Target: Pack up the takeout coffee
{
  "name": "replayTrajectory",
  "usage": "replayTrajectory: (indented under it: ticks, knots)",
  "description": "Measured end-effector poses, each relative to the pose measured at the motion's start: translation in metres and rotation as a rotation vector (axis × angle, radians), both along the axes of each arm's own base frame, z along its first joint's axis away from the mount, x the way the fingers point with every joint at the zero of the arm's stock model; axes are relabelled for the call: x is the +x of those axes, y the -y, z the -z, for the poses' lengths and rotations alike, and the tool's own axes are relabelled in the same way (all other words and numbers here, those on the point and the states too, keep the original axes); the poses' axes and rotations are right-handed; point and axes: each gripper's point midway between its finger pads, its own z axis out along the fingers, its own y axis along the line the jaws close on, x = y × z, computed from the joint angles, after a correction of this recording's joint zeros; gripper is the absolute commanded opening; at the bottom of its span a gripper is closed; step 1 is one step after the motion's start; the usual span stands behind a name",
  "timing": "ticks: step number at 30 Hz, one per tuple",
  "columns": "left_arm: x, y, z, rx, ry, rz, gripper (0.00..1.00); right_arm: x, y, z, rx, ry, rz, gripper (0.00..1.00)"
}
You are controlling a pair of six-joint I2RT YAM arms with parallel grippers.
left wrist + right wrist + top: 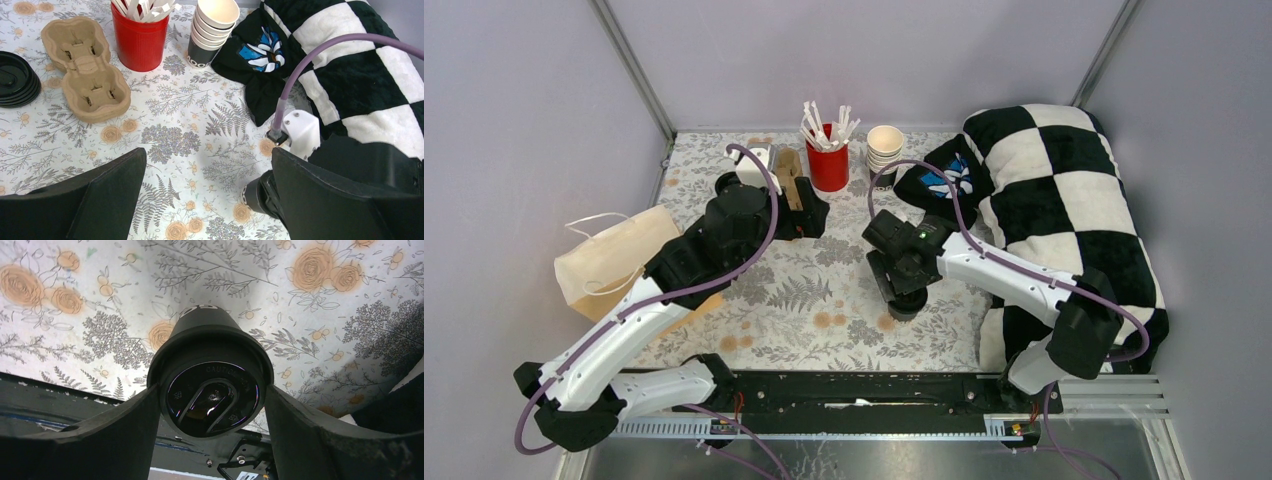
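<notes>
**Inspector A:** Cup position and grip?

**Inspector B:** Takeout cup (207,335) stands upright mid-desk (325,315). Right gripper (212,396) is pressed against its lid rim. Left gripper (205,200) gapes wide, empty. Judged light, thin-walled and crushable, so squeeze gently beneath the lid.

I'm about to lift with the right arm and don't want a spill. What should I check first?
1. Centring: the small black takeout cup sits between the fingers of the right tool: ok.
2. Its round black plastic lid seated flat: ok.
3. Grip: both fingers meet the lid rim: ok.
4. Wells of the brown moulded-pulp two-cup carrier empty: ok.
5. The left tool open, holding nothing: ok.
6. The left arm clear of the route to the carrier: cannot tell.
</notes>
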Motion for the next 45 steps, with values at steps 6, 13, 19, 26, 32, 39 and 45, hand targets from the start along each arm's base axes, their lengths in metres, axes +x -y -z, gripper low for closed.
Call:
replayTrajectory:
  ticks: [6,13,19,26,32,39,45]
  knots:
    - [0.002,-0.002,0.001,0.004,-0.003,0.0,0.99,0.035,0.043,0.0,0.003,0.037,0.17,0.69]
    - [0.009,-0.002,0.007,0.024,-0.024,-0.008,0.99,0.092,0.125,-0.001,-0.036,0.121,0.407,0.8]
    - [0.034,-0.013,0.02,0.043,-0.109,-0.056,0.99,0.098,0.137,-0.004,-0.07,0.133,0.396,1.0]
    - [0.096,-0.05,0.024,-0.013,-0.222,-0.176,0.99,0.12,0.12,-0.069,0.028,0.215,0.36,1.0]
    - [0.141,-0.057,0.027,-0.06,-0.264,-0.202,0.97,0.17,0.089,-0.126,0.173,0.336,0.381,0.92]
    - [0.131,-0.044,0.047,-0.087,-0.342,-0.144,0.98,0.327,0.027,-0.137,0.301,0.514,0.52,0.74]
    - [0.116,-0.047,0.057,-0.069,-0.367,-0.129,0.99,0.35,0.028,-0.066,0.196,0.466,0.545,0.6]
